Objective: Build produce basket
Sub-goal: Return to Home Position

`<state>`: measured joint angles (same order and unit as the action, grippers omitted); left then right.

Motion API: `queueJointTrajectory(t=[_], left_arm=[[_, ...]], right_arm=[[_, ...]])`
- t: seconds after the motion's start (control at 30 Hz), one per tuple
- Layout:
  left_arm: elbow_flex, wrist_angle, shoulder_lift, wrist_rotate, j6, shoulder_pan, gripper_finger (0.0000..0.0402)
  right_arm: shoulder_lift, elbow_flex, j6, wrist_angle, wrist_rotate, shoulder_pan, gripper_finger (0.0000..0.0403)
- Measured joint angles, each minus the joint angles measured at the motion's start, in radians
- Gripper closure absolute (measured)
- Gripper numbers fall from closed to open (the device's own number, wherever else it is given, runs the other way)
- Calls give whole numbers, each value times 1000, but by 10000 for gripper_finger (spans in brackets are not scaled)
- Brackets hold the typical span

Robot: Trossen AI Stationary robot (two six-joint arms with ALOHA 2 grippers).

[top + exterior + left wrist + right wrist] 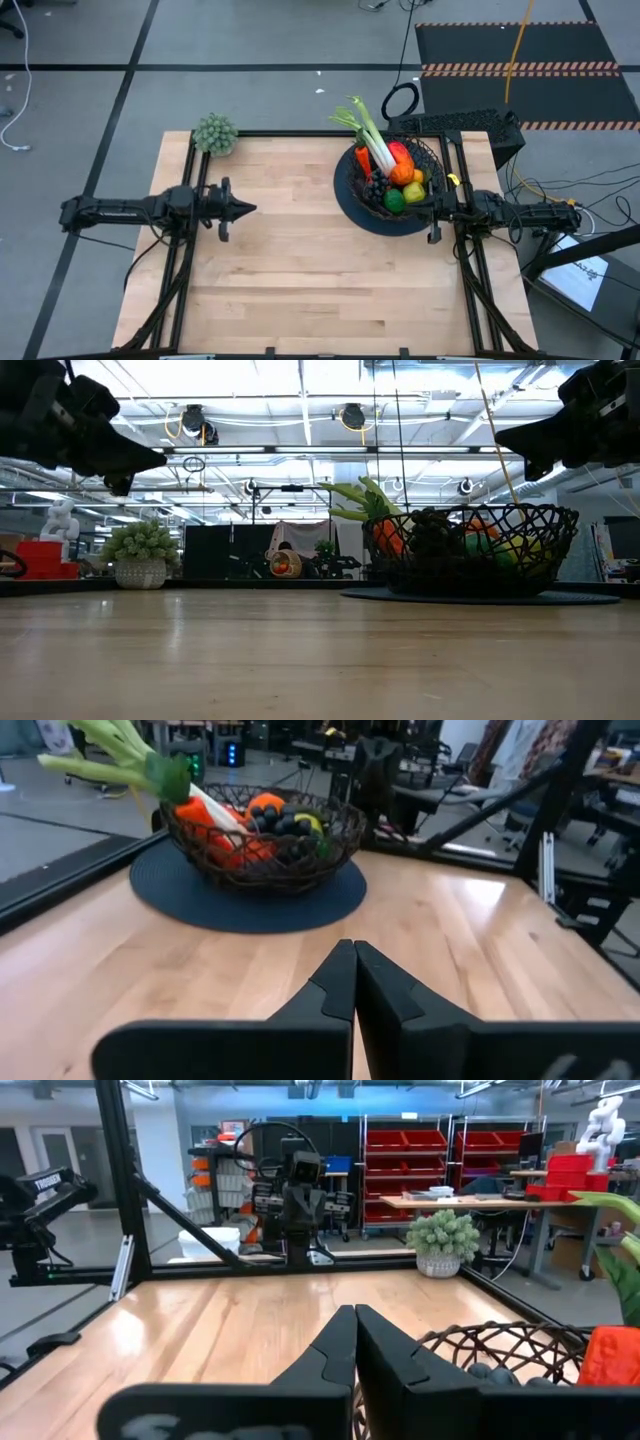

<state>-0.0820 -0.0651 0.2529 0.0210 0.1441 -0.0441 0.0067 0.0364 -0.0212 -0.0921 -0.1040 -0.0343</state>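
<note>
Where the worktop [300, 270] reaches its far right corner, the basket [441, 158] sits on a round dark mat [385, 224], heaped with produce: a leek [373, 138] leaning out over the far rim, a carrot [362, 160] beside it, a red piece [400, 152], an orange [402, 173], dark grapes [375, 188], a green fruit [394, 200] and a yellow fruit [414, 192]. The high view sorts these by colour and place. The low view gives the wire wall side-on with the leek's leaves fanning past it, and the left wrist view shows the grapes piled at the middle.

The right pincer [420, 206] hangs over the basket's near right rim, fingers pressed together with nothing between them. Its own wrist view shows the wire rim just under the tips. The left pincer [250, 208] is well apart, over the worktop's left middle, likewise closed and empty, pointing across at the basket. The low view alone shows both arms riding high above the wood.

A pale bushy clump [214, 133] stands at the far left corner. Between the two pincers the wood lies open, as does the whole near half. The mat's right side comes close to the black frame rail [462, 160] along that edge.
</note>
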Motion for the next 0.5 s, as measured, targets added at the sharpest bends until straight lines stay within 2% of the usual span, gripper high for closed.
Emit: queueJointTrajectory(t=[0.5], left_arm=[[72,0,-175,-2,-65,0,400]], right_arm=[[0,0,0,-3,0,0,403]])
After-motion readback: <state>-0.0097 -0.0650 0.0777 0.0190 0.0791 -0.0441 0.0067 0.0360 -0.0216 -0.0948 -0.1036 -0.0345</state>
